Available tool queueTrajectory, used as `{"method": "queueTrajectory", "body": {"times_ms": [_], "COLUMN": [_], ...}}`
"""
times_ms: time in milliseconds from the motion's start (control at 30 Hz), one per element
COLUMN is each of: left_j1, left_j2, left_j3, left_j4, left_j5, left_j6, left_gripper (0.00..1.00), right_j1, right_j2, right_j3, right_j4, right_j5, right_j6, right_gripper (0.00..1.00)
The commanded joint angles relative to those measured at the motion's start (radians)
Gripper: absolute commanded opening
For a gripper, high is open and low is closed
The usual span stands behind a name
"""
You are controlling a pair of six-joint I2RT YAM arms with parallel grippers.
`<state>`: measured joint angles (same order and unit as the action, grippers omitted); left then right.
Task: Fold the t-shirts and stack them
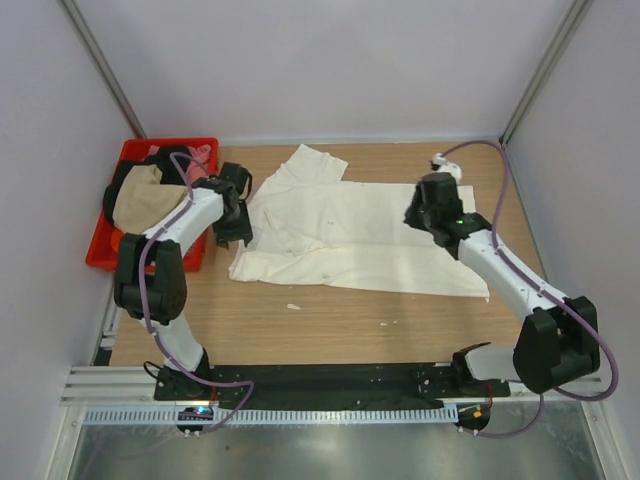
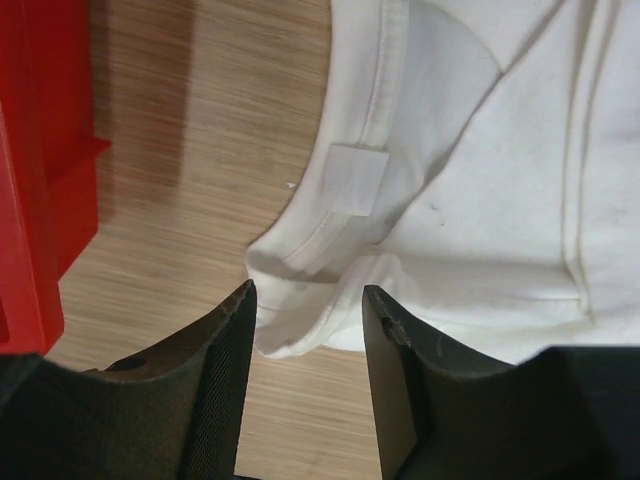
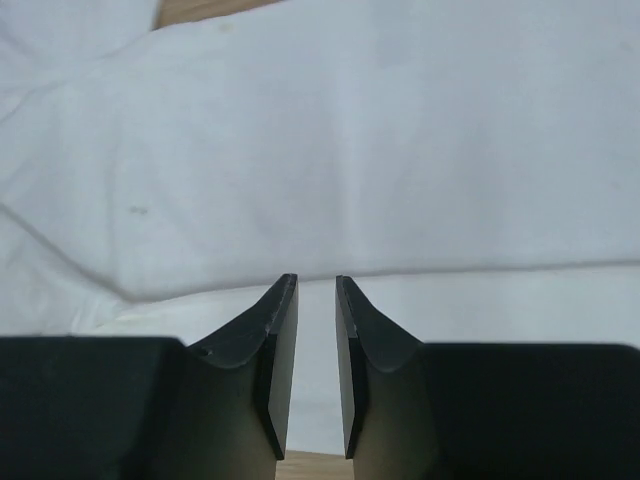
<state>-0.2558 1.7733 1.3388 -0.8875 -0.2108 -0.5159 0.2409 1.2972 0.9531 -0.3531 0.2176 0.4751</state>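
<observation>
A large cream t-shirt (image 1: pixel 350 235) lies spread flat across the middle of the table. My left gripper (image 1: pixel 235 215) sits at its left edge. In the left wrist view that gripper (image 2: pixel 305 300) is open, and the shirt's collar (image 2: pixel 340 240) with its white label (image 2: pixel 355 178) lies just at the fingertips, not pinched. My right gripper (image 1: pixel 425 210) hovers over the shirt's right part. Seen from the right wrist, its jaws (image 3: pixel 316 282) stand a narrow gap apart above the cream cloth (image 3: pixel 330 150), with nothing caught between them.
A red crate (image 1: pixel 170 143) stands at the left table edge, close beside the left arm, holding a tan shirt (image 1: pixel 140 200), pink cloth (image 1: pixel 200 155) and black cloth (image 1: pixel 120 180). Its wall (image 2: pixel 40 200) shows in the left wrist view. A small white scrap (image 1: pixel 293 306) lies on the wood.
</observation>
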Motion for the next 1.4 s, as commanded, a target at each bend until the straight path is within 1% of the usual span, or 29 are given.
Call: {"method": "queueTrajectory", "body": {"times_ms": [0,33,67,100,133,167,200,233,267,333,367,433,533,667,800,1033,1233,1333,1367], "left_j1": [0.09,0.111,0.148,0.17,0.193,0.234,0.249,0.253,0.28,0.283,0.283,0.282,0.282,0.283,0.282,0.282,0.271,0.265,0.265], "left_j2": [-0.078,-0.087,-0.113,-0.123,-0.132,-0.14,-0.156,-0.167,-0.176,-0.205,-0.218,-0.257,-0.307,-0.325,-0.324,-0.342,-0.325,-0.308,-0.302], "left_j3": [0.025,0.025,0.022,0.019,0.014,0.008,-0.018,-0.033,-0.052,-0.107,-0.131,-0.202,-0.281,-0.335,-0.355,-0.403,-0.441,-0.443,-0.44], "left_j4": [0.034,0.044,0.056,0.077,0.088,0.099,0.123,0.137,0.153,0.17,0.177,0.194,0.196,0.188,0.193,0.22,0.26,0.269,0.274], "left_j5": [0.174,0.203,0.237,0.263,0.327,0.358,0.381,0.425,0.441,0.465,0.491,0.498,0.45,0.4,0.418,0.465,0.464,0.442,0.438], "left_j6": [-0.022,-0.038,-0.045,-0.055,-0.065,-0.09,-0.107,-0.119,-0.13,-0.131,-0.13,-0.122,-0.102,-0.075,-0.073,-0.113,-0.138,-0.145,-0.148], "left_gripper": [0.48,0.48,0.49,0.5,0.5,0.5,0.5,0.5,0.5,0.49,0.49,0.48,0.49,0.49,0.49,0.49,0.49,0.48,0.47], "right_j1": [0.177,0.236,0.283,0.364,0.397,0.42,0.463,0.477,0.495,0.543,0.56,0.598,0.618,0.64,0.65,0.655,0.66,0.658,0.66], "right_j2": [0.098,0.135,0.169,0.244,0.281,0.318,0.361,0.428,0.462,0.529,0.543,0.582,0.614,0.678,0.724,0.754,0.766,0.768,0.763], "right_j3": [0.094,0.12,0.145,0.195,0.223,0.252,0.309,0.338,0.363,0.41,0.421,0.446,0.469,0.502,0.529,0.541,0.549,0.547,0.549], "right_j4": [0.183,0.192,0.201,0.212,0.212,0.207,0.191,0.178,0.172,0.161,0.16,0.152,0.141,0.131,0.123,0.134,0.152,0.149,0.143], "right_j5": [-0.043,-0.025,-0.011,0.002,0.0,-0.004,-0.015,-0.036,-0.052,-0.092,-0.098,-0.121,-0.152,-0.152,-0.147,-0.136,-0.127,-0.129,-0.135], "right_j6": [-0.119,-0.204,-0.242,-0.284,-0.35,-0.383,-0.406,-0.424,-0.459,-0.498,-0.533,-0.565,-0.607,-0.655,-0.685,-0.705,-0.704,-0.705,-0.705], "right_gripper": [0.28,0.28,0.29,0.29,0.29,0.3,0.3,0.3,0.29,0.29,0.29,0.3,0.33,0.36,0.36,0.36,0.36,0.36,0.36]}}
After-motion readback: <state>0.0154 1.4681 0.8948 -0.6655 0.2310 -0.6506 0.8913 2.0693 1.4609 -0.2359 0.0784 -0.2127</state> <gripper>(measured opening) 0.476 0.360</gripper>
